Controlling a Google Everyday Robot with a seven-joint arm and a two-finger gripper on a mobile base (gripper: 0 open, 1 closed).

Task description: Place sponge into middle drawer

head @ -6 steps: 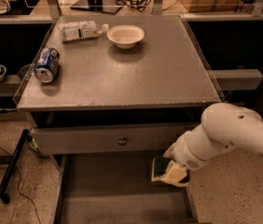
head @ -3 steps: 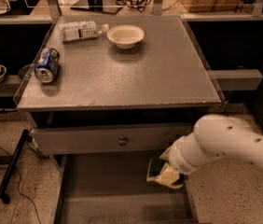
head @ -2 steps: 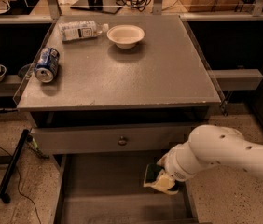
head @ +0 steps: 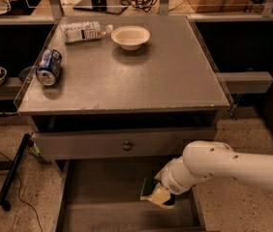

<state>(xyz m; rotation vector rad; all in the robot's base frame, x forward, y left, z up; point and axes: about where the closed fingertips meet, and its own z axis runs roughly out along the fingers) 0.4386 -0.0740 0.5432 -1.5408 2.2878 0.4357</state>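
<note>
The sponge (head: 151, 190), dark green face over yellow foam, hangs at the end of my white arm, low over the right part of the open middle drawer (head: 102, 192). The drawer is a wide grey tray with a bare floor, pulled out below the cabinet. My gripper (head: 161, 194) is shut on the sponge, reaching in from the right. Its fingers are mostly hidden behind the wrist and the sponge. I cannot tell whether the sponge touches the drawer floor.
A closed drawer front with a small round knob (head: 127, 145) sits just above the open drawer. On the cabinet top (head: 151, 81) stand a white bowl (head: 130, 36), a lying water bottle (head: 84, 32) and a blue can (head: 48, 66). A black pole (head: 13, 173) lies on the floor at left.
My arm has moved down and to the left with the sponge, bringing it lower over the open drawer. Nothing on the cabinet top has moved.
</note>
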